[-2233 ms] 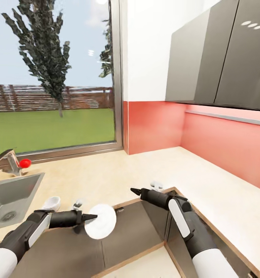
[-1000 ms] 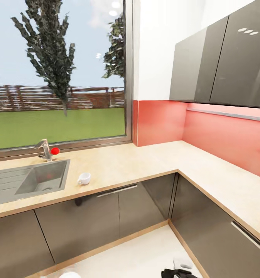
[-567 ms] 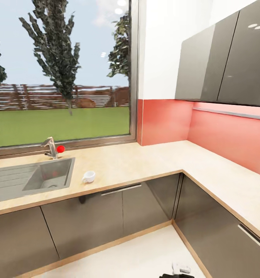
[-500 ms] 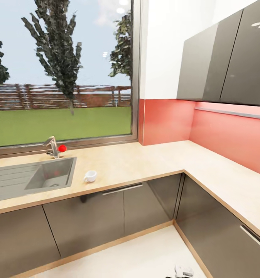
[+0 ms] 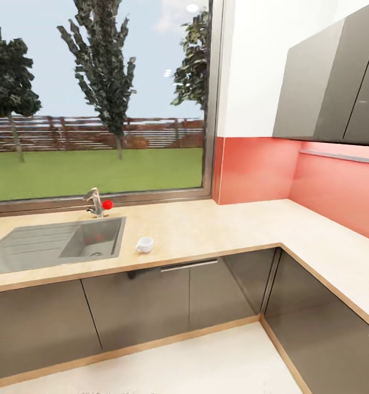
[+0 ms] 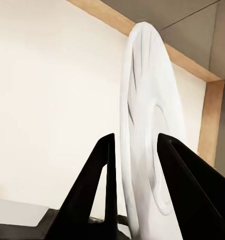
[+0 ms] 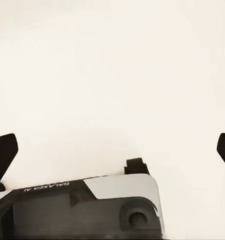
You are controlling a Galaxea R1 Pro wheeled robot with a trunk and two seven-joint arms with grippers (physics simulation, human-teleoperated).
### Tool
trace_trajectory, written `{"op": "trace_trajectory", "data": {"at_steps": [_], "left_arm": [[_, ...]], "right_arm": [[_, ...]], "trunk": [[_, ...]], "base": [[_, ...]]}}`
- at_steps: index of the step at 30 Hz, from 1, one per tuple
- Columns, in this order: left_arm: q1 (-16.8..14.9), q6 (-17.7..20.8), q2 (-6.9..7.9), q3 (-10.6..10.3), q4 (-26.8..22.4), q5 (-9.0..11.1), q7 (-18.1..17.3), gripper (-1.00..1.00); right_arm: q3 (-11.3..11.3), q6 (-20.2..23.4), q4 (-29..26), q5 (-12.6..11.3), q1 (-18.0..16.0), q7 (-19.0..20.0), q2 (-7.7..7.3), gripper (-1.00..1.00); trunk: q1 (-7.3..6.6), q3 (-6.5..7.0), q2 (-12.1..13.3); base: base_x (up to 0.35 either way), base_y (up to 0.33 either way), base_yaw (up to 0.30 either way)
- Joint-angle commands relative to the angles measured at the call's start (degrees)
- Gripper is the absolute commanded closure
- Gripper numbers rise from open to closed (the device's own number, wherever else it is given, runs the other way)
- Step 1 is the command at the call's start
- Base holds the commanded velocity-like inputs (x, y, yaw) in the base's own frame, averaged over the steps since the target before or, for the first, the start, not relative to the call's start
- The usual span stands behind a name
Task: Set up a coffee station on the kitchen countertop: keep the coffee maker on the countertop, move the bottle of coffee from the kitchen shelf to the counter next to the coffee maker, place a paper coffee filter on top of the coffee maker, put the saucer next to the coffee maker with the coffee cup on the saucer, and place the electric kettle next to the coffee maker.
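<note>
Camera retreat shifts coffee cup point(image 5: 144, 244) rightward on the tabletop point(image 5: 206, 232); left end effector point(image 6: 135, 150) clamps the saucer point(image 6: 147, 115) for carrying, right end effector point(image 7: 112, 150) released.

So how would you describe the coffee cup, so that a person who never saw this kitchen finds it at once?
Find the steel sink under the big window, set in the beige countertop. Just past the sink's right edge, near the counter's front edge, stands the coffee cup. It is small, white and the only loose item on that stretch.

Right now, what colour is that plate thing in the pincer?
White: the saucer held in the left pincer, clearest in the left wrist view.
</note>
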Motion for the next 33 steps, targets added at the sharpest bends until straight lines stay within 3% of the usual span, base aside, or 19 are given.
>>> {"op": "trace_trajectory", "data": {"at_steps": [1,8,33], "left_arm": [[-0.1,-0.2,-0.11,-0.2,0.1,0.4,-0.1,1.00],[0.0,-3.5,-0.17,-0.3,0.2,0.4,0.0,1.00],[0.0,-3.8,-0.73,-0.4,0.2,0.4,-0.2,1.00]], "right_arm": [[0.5,0.3,-0.1,-0.5,0.1,-0.1,-0.13,-1.00],[0.5,0.1,-0.1,-0.5,0.6,-0.2,-0.28,-1.00],[0.6,0.0,-0.1,-0.5,1.3,-0.2,-0.19,-1.00]], "trunk": [[0.02,-0.15,-0.1],[0.02,-0.50,-0.1],[0.02,-1.74,-0.1]], "base": [[0.000,0.000,0.238],[0.000,0.000,0.239],[0.000,0.000,0.241]]}}
